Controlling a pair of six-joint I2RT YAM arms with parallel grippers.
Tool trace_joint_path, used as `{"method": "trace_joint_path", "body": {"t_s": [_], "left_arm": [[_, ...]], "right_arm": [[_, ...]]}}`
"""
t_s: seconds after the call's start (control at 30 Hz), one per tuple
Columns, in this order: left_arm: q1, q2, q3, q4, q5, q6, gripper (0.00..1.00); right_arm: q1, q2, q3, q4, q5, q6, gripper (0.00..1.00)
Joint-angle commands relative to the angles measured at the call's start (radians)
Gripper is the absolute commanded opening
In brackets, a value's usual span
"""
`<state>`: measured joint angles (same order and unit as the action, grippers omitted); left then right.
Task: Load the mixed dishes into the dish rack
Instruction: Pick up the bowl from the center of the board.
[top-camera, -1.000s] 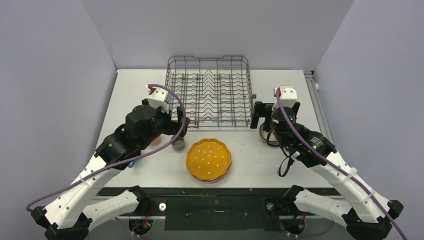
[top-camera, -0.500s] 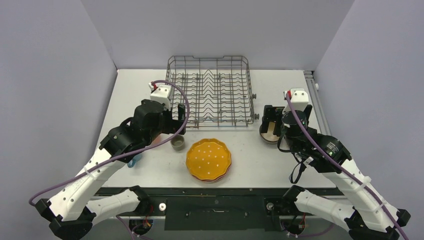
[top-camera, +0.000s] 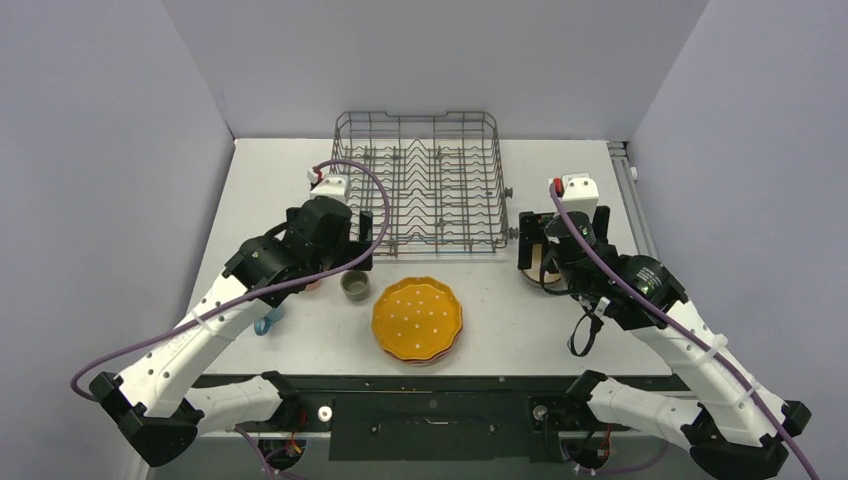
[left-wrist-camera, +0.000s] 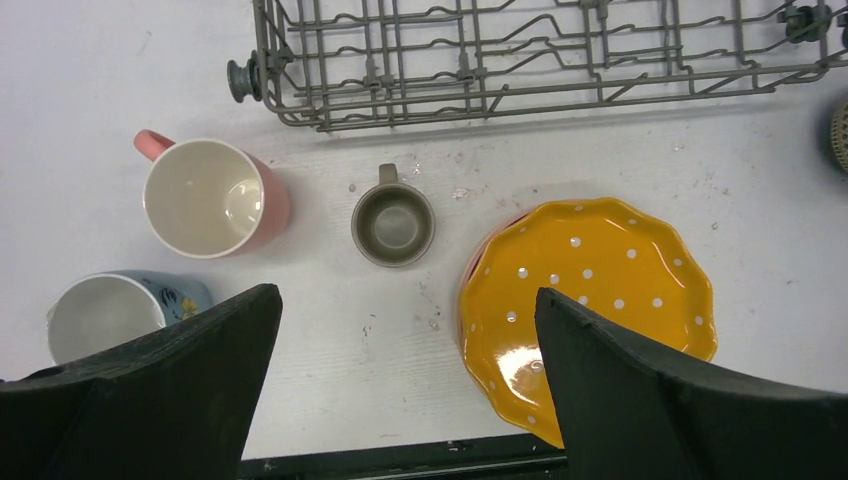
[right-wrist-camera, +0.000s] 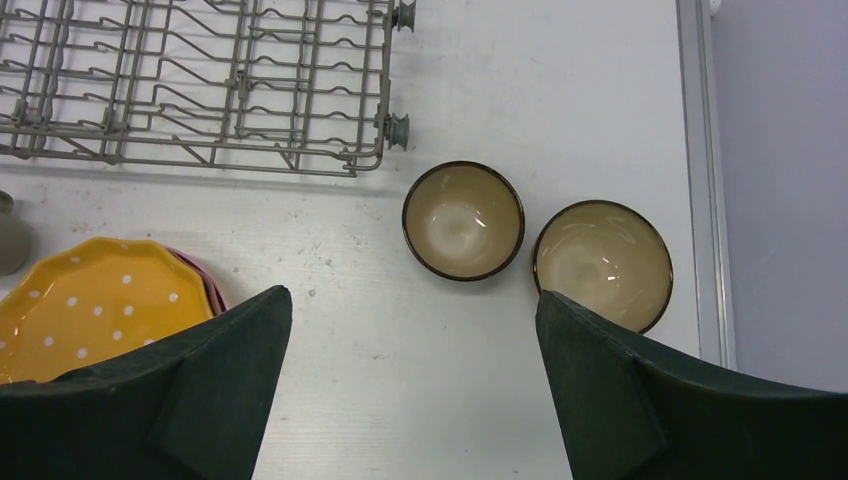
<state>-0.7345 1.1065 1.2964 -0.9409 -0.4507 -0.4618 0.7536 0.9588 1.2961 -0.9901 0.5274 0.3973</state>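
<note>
On the far middle of the tabletop (top-camera: 268, 190): dish rack (top-camera: 418, 185), a grey wire basket with rows of upright tines, nothing resting in it.
Near middle of the tabletop: scalloped orange-yellow plate (top-camera: 418, 317) with white dots, lying flat on top of the pink plates (right-wrist-camera: 208, 286), whose rim shows only at its edge; the stack sits apart from the rack's near side.
Left of that stack: grey-green cup (left-wrist-camera: 393, 223), upright, mouth up, handle towards the rack, alone between the plate and the pink cup (left-wrist-camera: 210, 197).
Pink cup: upright, just in front of the rack's near left corner, handle to the upper left in the left wrist view.
Blue flowered mug (left-wrist-camera: 110, 315): upright, nearer the table's front edge than the pink cup, partly behind a finger of the claw.
Right of the rack: two bowls, the left bowl (right-wrist-camera: 463, 220) near the rack's corner, the right bowl (right-wrist-camera: 602, 262) just beside it, both dark-rimmed, cream inside, mouths up, not touching.
Left claw (left-wrist-camera: 405, 305): jaws spread wide, holding nothing, above the cups.
Right claw (right-wrist-camera: 410, 300): jaws spread wide, holding nothing, above the bowls.
</note>
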Motion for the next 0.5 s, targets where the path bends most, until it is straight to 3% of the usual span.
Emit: {"method": "trace_joint_path", "body": {"t_s": [0.0, 0.47], "left_arm": [[0.012, 0.017, 0.032, -0.061, -0.037, -0.052, 0.96], [0.015, 0.065, -0.101, -0.052, 0.070, -0.130, 0.96]], "right_arm": [[-0.001, 0.013, 0.021, -0.023, -0.013, -0.006, 0.86], [0.026, 0.062, -0.071, 0.058, -0.163, 0.063, 0.76]]}}
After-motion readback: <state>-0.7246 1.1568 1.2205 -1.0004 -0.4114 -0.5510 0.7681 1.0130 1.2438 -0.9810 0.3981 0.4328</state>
